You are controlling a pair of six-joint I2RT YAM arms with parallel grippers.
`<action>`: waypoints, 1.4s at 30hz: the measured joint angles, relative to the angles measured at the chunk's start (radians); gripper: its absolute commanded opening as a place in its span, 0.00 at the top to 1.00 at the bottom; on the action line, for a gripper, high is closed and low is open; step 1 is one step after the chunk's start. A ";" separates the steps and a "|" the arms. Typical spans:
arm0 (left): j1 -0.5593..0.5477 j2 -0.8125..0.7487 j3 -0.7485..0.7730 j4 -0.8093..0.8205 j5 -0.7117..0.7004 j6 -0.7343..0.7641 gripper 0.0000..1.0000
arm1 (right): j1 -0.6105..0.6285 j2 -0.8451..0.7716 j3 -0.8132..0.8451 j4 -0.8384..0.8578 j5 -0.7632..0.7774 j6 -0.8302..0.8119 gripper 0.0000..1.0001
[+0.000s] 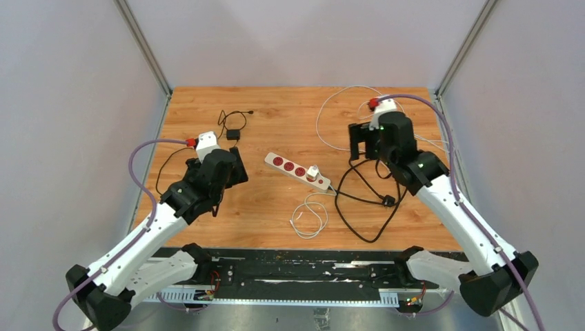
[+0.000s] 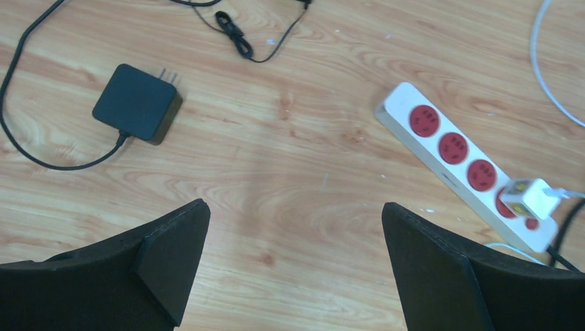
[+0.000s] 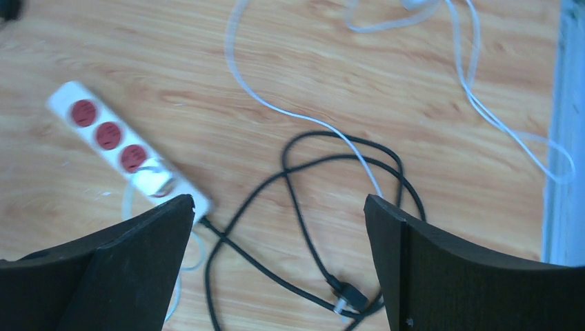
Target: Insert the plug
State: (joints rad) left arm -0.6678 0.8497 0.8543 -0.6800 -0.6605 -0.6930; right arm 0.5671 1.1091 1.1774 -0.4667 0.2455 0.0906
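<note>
A white power strip (image 1: 298,169) with red sockets lies at the table's middle, also seen in the left wrist view (image 2: 455,155) and the right wrist view (image 3: 124,148). A small white plug (image 1: 313,170) sits in the socket nearest the strip's cord end (image 2: 531,198) (image 3: 153,181). My left gripper (image 1: 238,167) hovers left of the strip, open and empty (image 2: 295,203). My right gripper (image 1: 362,146) hangs to the strip's right, apart from it, also open with nothing between its fingers (image 3: 279,197).
A black adapter (image 1: 233,134) (image 2: 136,102) with its thin cord lies at the back left. The strip's black cable loops right, its plug end (image 1: 388,201) (image 3: 348,298) on the wood. White cables (image 1: 308,215) (image 3: 290,114) curl in front and at the back right.
</note>
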 measured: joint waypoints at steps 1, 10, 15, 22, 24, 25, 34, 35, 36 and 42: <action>0.031 0.023 0.000 0.006 0.021 0.008 0.00 | -0.057 -0.017 -0.024 0.003 -0.018 0.012 0.00; 0.288 0.072 -0.058 0.103 0.177 0.058 0.00 | -0.421 0.106 -0.002 0.005 -0.169 0.113 0.00; 0.307 0.092 -0.111 0.161 0.222 0.079 0.00 | -0.520 0.374 0.231 0.003 -0.193 0.185 0.02; 0.308 0.074 -0.135 0.206 0.222 0.097 0.00 | -0.535 0.783 0.678 0.018 -0.159 0.251 0.05; 0.309 0.049 -0.144 0.221 0.220 0.100 0.00 | -0.535 0.916 0.827 0.029 -0.137 0.261 0.05; 0.311 0.038 -0.150 0.229 0.219 0.099 0.00 | -0.536 0.967 0.881 0.028 -0.126 0.265 0.05; 0.312 -0.036 -0.208 0.285 0.213 0.098 0.00 | -0.539 1.336 1.203 0.060 -0.061 0.313 0.12; 0.312 -0.039 -0.216 0.293 0.215 0.095 0.00 | -0.540 1.356 1.203 0.071 -0.057 0.319 0.12; 0.312 -0.040 -0.222 0.298 0.217 0.094 0.00 | -0.540 1.375 1.203 0.079 -0.051 0.325 0.13; 0.312 -0.045 -0.238 0.325 0.230 0.089 0.00 | -0.542 1.453 1.203 0.119 -0.028 0.361 0.20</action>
State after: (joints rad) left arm -0.3553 0.8047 0.6159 -0.3546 -0.4301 -0.6037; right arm 0.0254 2.5626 2.3802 -0.3481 0.2173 0.4519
